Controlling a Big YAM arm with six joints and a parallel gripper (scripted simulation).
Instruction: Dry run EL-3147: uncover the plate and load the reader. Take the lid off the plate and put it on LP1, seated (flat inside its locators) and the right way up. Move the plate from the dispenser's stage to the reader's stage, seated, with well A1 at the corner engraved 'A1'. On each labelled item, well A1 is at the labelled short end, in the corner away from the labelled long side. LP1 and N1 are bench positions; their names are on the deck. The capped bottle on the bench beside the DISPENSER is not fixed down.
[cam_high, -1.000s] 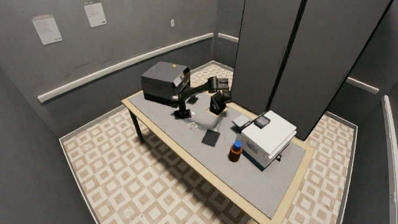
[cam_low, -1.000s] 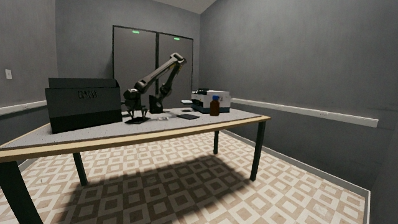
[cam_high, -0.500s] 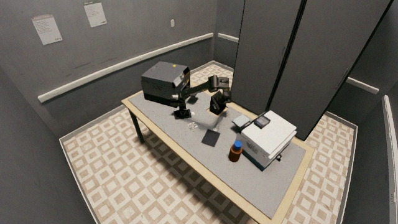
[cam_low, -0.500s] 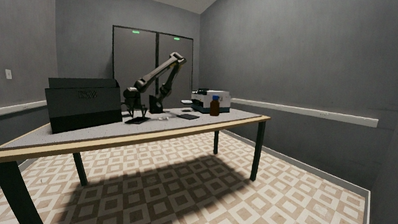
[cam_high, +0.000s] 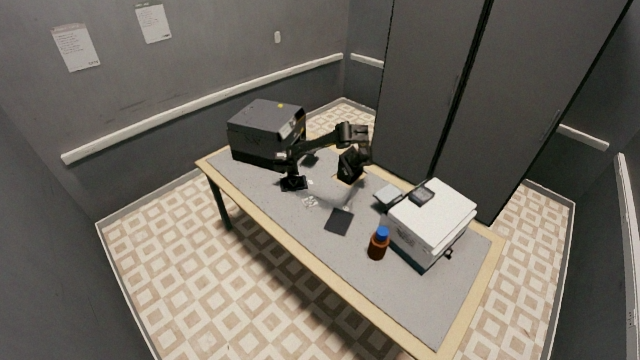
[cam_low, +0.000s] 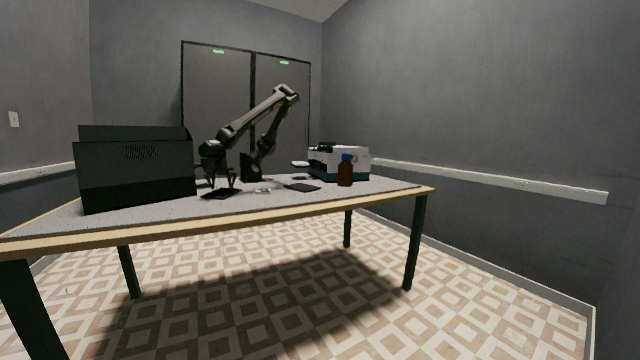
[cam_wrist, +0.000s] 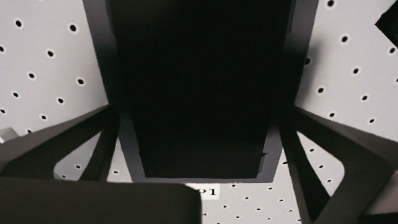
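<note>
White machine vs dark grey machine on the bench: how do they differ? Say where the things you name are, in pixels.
The white machine (cam_high: 430, 212) (cam_low: 361, 167) is pale with a dark blue base; the dark grey machine (cam_high: 260, 120) (cam_low: 135, 172) has a near-black base. The white machine has a capped bottle (cam_high: 378, 248) (cam_low: 345, 174) beside it; the dark grey machine has none. Both are boxy and stand upright.

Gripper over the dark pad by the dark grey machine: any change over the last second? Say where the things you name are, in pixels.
No visible change. The gripper (cam_high: 293, 175) (cam_low: 220, 184) (cam_wrist: 198, 112) stays open, low over the dark pad (cam_high: 293, 184) (cam_low: 220, 194) (cam_wrist: 200, 65). The bottle (cam_high: 378, 245) (cam_low: 345, 172) and both machines also stayed as they were.
</note>
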